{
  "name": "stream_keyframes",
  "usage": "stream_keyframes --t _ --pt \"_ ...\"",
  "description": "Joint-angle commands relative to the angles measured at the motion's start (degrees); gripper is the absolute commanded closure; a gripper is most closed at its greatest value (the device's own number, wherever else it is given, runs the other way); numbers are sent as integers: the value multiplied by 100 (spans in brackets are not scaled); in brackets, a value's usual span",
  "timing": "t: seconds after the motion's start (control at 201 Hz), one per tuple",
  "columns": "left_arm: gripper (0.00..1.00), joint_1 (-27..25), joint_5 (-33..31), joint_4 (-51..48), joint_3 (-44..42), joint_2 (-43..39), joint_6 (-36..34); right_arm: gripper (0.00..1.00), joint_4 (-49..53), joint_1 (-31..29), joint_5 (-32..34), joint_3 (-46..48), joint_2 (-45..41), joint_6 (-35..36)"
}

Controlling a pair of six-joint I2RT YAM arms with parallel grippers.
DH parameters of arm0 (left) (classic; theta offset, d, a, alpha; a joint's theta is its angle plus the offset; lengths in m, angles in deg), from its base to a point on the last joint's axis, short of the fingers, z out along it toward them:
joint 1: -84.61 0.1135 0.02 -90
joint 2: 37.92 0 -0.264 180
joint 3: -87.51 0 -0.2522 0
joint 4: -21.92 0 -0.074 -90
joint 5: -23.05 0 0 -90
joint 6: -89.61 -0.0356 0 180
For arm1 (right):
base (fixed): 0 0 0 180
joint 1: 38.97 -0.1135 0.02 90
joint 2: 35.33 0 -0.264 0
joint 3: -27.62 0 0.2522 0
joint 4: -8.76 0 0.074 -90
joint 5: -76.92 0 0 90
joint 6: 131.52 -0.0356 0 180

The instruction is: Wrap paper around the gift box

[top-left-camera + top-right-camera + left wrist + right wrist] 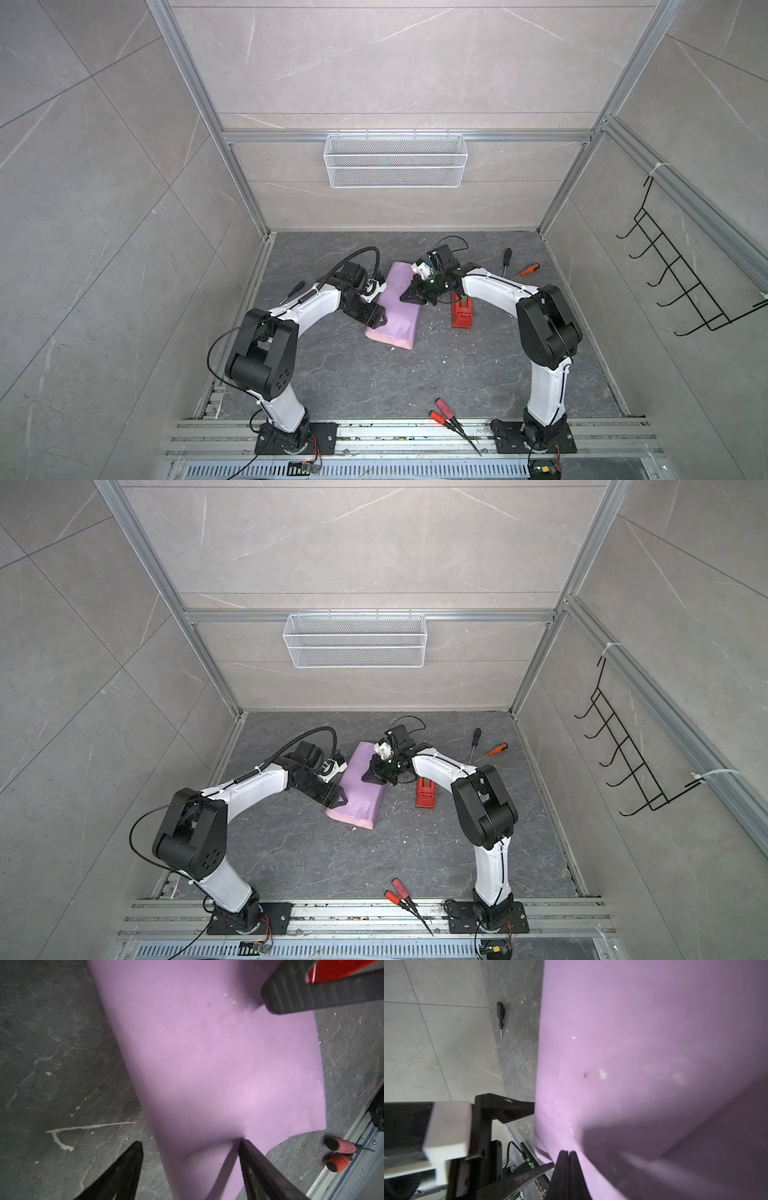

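The paper [401, 322] [365, 802] lies folded into a long lilac bundle on the dark floor, with a pale pink edge at its near end. The gift box is hidden. My left gripper [380, 322] [338, 798] is open at the bundle's left side. In the left wrist view the left gripper [190, 1142] straddles the paper's [218, 1064] edge: one finger touches the lilac top, the other stands over bare floor. My right gripper [402, 298] [365, 778] is shut. Its tip [568, 1152] rests on top of the paper [643, 1043].
A red tape dispenser [462, 316] [426, 793] stands just right of the paper. A black screwdriver [506, 262] and an orange one [528, 270] lie at the back right, another black one [293, 291] at the left. Two red-handled screwdrivers [446, 411] [340, 1153] lie near the front rail.
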Motion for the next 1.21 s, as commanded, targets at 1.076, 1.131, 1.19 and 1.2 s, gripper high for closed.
stream_keyframes --t 1.076,1.131,1.19,1.2 --pt "55 -47 -637 363 -170 8 44 100 -208 -137 65 881 141 98" --pt "58 -60 -649 367 -176 26 69 100 -92 -137 99 814 181 128" --pt "59 -60 -722 336 -177 28 77 100 -204 -147 71 872 132 25" --pt "59 -60 -739 336 -182 17 78 100 -244 -147 63 903 114 7"
